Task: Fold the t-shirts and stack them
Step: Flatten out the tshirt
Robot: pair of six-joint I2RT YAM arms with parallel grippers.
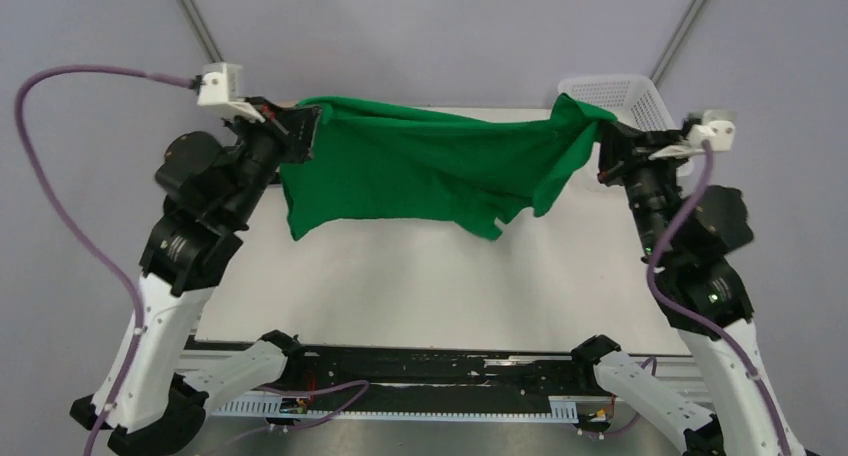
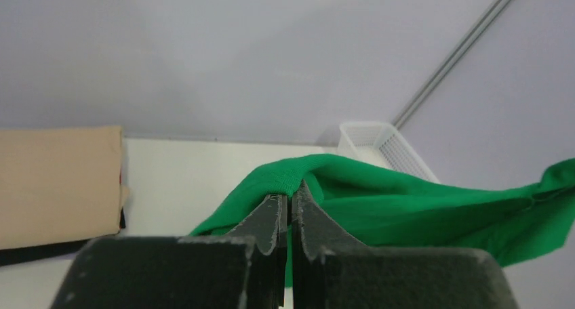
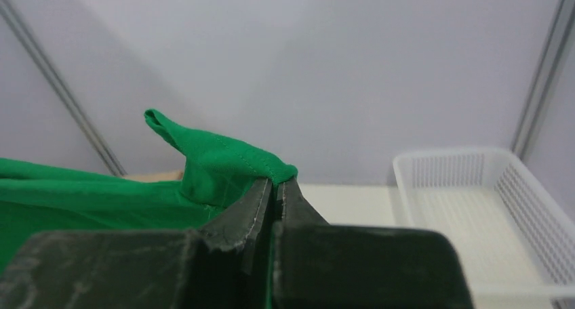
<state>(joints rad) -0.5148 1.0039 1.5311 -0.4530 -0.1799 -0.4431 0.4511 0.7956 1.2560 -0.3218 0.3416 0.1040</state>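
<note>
Holding the green t-shirt [image 1: 420, 171] in the air over the bench's [image 1: 420, 286] far edge, you have the left end effector [image 1: 300, 131] clamped shut on its left end and the right end effector [image 1: 607, 141] clamped shut on its right end. Its long axis runs left to right between the grips, parallel to that edge, with the body sagging below both, so I'd lower both arms together. The folded tan shirt [image 2: 54, 180], lying on a black one [image 2: 34, 253], sits at the far left corner, nearer your left arm.
</note>
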